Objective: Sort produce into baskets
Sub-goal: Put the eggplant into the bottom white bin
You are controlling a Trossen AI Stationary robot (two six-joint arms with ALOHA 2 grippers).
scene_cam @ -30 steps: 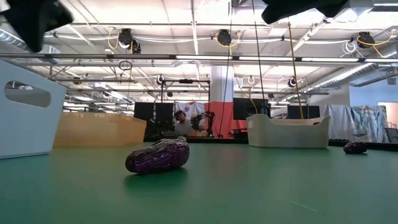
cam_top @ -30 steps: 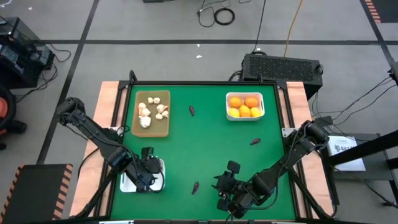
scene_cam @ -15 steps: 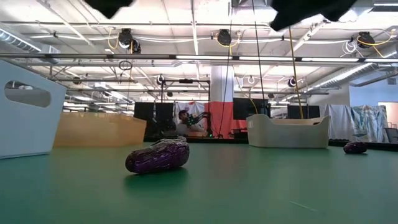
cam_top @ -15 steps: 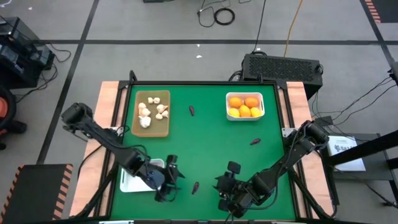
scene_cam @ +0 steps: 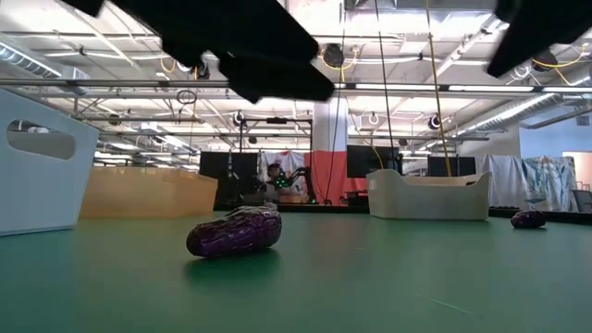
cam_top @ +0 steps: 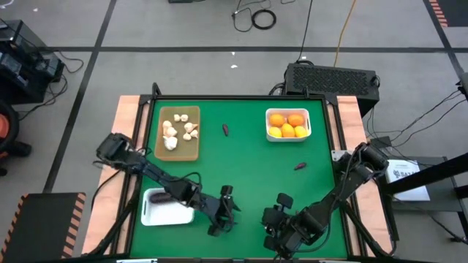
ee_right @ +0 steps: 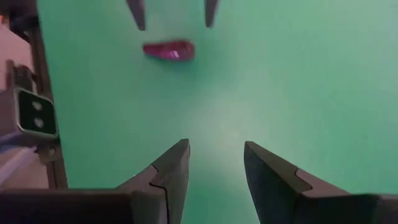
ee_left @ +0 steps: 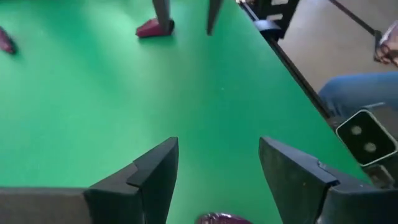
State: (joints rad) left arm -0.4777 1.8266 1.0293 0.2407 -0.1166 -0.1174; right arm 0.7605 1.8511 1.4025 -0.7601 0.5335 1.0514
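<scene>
A dark purple eggplant piece [scene_cam: 236, 231] lies on the green table near its near edge. My left gripper [ee_left: 217, 146] is open above it, one finger on either side, not touching. The piece shows at the picture's bottom in the left wrist view [ee_left: 217, 219]. In the high view my left gripper [cam_top: 225, 214] covers it. My right gripper [cam_top: 274, 219] is open and empty a little to the table's right, pointing at the piece. Its fingertips show in its own wrist view [ee_right: 216, 149].
A white tray [cam_top: 167, 212] stands at the near left, under my left arm. A tan tray [cam_top: 178, 150] at the far left holds garlic bulbs. A white tray [cam_top: 287, 137] at the far right holds citrus. Loose purple pieces lie at mid-table [cam_top: 225, 130] and right [cam_top: 300, 166].
My left gripper has gone from over the near-left white tray toward the table's right edge, along the near side, and now stands over the eggplant piece. My right gripper has shifted a little toward the right edge. The eggplant piece has stayed where it was.
</scene>
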